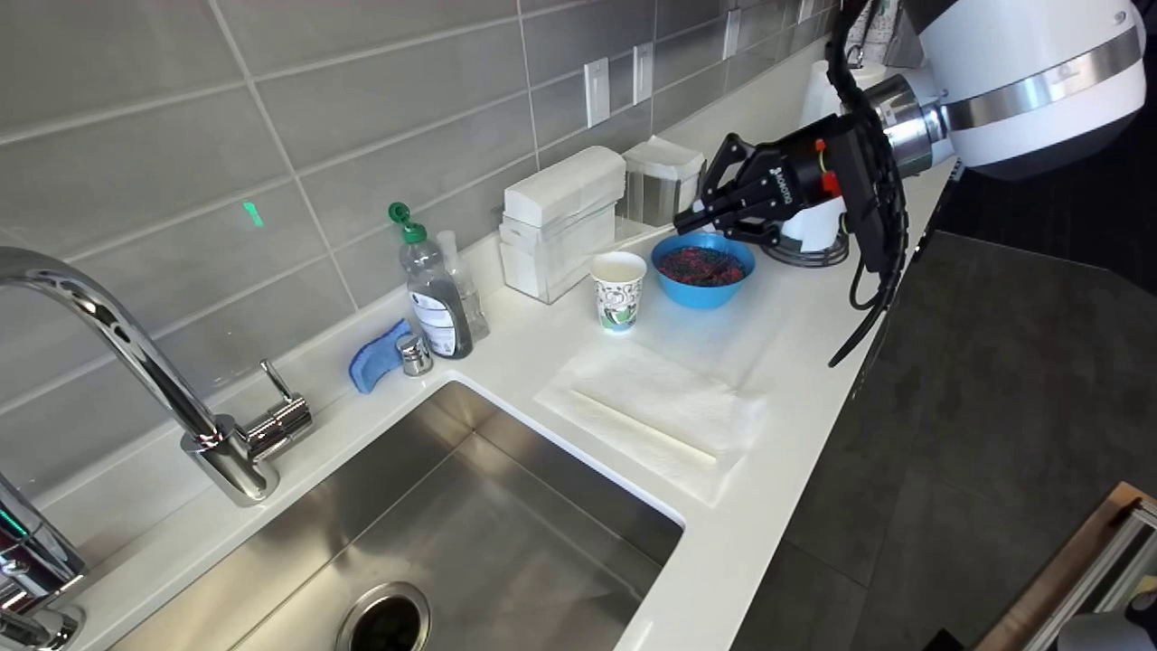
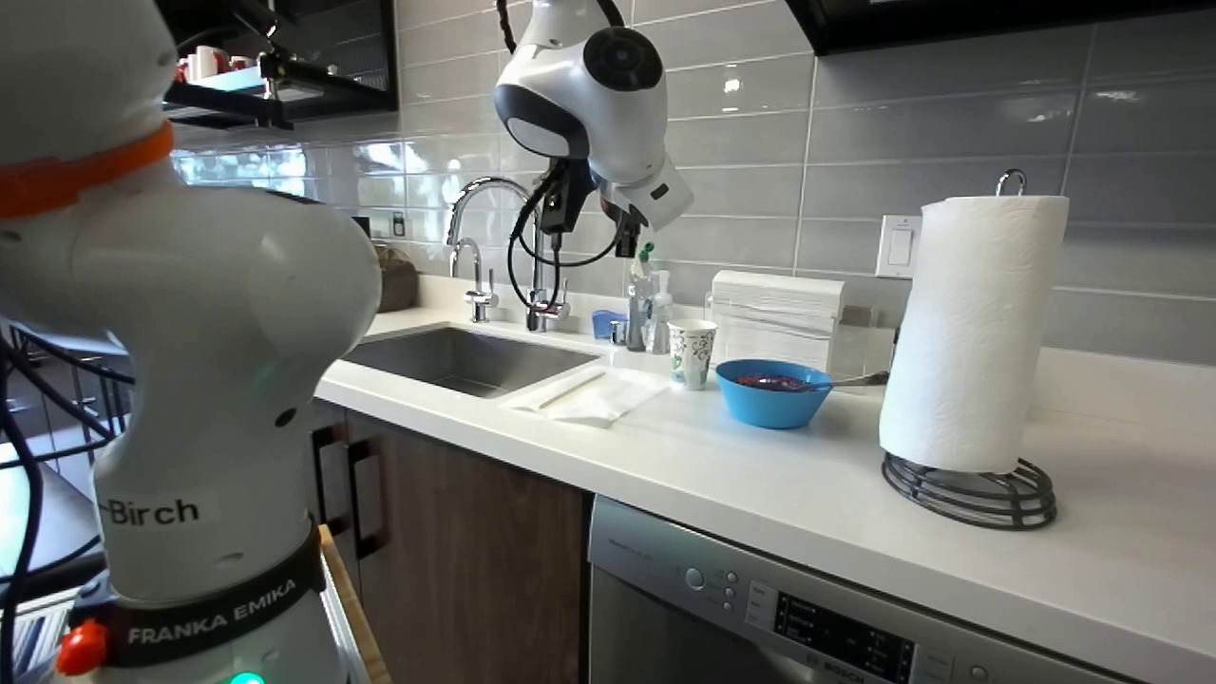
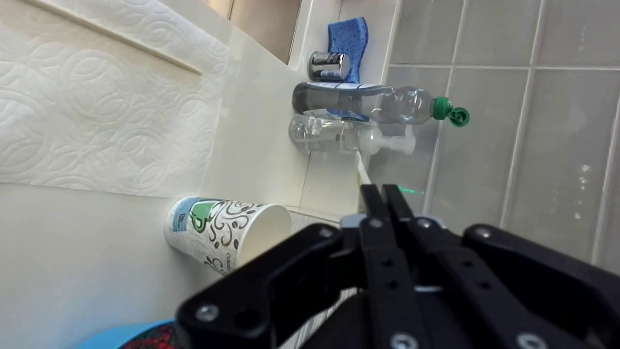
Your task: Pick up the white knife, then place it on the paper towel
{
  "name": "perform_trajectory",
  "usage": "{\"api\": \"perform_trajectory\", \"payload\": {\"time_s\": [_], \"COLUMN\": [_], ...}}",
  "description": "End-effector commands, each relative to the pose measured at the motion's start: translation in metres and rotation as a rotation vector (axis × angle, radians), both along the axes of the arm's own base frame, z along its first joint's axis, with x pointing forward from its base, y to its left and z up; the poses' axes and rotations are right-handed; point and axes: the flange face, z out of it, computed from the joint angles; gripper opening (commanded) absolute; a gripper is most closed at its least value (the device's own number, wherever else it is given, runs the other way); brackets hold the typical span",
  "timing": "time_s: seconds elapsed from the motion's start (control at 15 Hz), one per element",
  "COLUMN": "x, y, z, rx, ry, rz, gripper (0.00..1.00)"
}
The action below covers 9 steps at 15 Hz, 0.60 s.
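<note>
My gripper (image 3: 380, 188) has its two black fingers nearly together in the wrist view. A thin white strip, which looks like the end of the white knife (image 3: 363, 168), sticks out past the left fingertip; most of it is hidden. In an exterior view the gripper (image 1: 680, 220) hangs above the blue bowl, tips pointing toward the tiled wall. The paper towel (image 1: 633, 372) lies flat between cup and sink and shows in the wrist view (image 3: 97, 106). A long thin cream line runs along it; I cannot tell whether it is a crease or a thin object.
A patterned paper cup (image 1: 618, 298) stands between towel and wall. The blue bowl (image 2: 774, 399) holds red and dark bits and a grey handle. Soap bottles (image 1: 434, 307) and napkin stacks (image 1: 560, 226) line the wall. The sink (image 1: 506, 542) and a towel roll (image 2: 978, 332) flank the area.
</note>
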Motion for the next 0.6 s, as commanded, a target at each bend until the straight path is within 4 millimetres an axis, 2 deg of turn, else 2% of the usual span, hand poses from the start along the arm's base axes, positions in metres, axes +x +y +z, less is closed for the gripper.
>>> {"api": "perform_trajectory", "payload": {"time_s": [0.0,0.33,0.53], "x": [-0.004,-0.018,-0.032], "y": [0.004,-0.011,-0.012], "z": [-0.008,-0.042,-0.081], "rx": [0.066,0.154,0.164], "ry": [-0.015,-0.071,-0.071], "rz": [-0.007,-0.099,-0.081], "gripper": [0.01,0.01,0.01]}}
